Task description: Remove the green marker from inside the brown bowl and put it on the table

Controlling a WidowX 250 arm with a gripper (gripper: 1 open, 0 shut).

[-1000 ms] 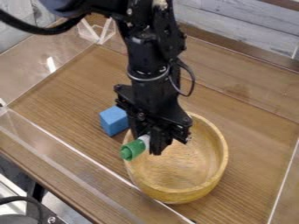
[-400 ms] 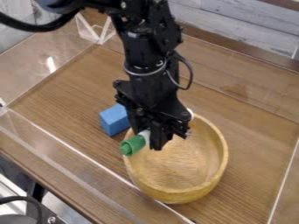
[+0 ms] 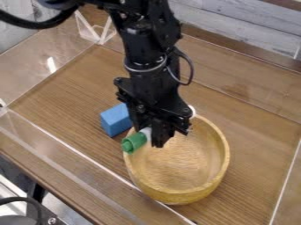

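Near the middle of the frame the black arm comes down from the top edge and ends in the tool (image 3: 157, 134), which points straight down over the left rim of the brown bowl (image 3: 198, 180). Its dark fingers are pressed together on the green marker (image 3: 134, 142), pinching it by the pale barrel end, so that only the green cap shows clearly, sticking out to the lower left of the fingers. The marker sits tilted, cap lowest, right at the bowl's left rim; whether the cap touches the rim cannot be told from this view. The bowl lies in the lower right part of the frame, round and light tan with a thick rim, its inside bare where it shows. Just to the left of the tool, and just above and left of the marker's cap, a blue block (image 3: 113, 120) rests on the bench (image 3: 70, 97), close to the bowl but apart from it. The bench is brown wood grain, and clear acrylic walls (image 3: 35, 141) run along its left and lower edges and along the far side at the upper right.
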